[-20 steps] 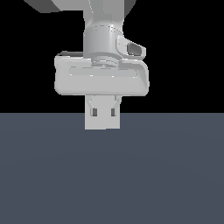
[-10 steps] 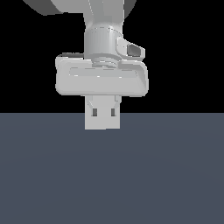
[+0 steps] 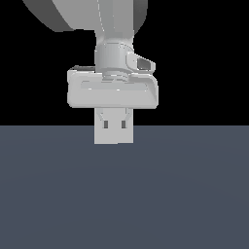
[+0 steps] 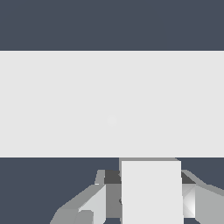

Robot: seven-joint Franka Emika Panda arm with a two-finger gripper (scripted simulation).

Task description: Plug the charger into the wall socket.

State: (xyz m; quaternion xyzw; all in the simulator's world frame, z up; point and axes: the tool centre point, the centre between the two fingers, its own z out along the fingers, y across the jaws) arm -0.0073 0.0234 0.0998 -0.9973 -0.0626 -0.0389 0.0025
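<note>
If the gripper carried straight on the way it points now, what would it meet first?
Probably the grey floor below the gripper, whose fingers hold the small white cube. The gap between them is unclear.

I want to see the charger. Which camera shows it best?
The wrist view: the charger is a big white block between the gripper fingers. The exterior view shows only a small white block under the gripper.

light: flat, even | bg: black | shadows: faint | render: sharp, low-res edges
</note>
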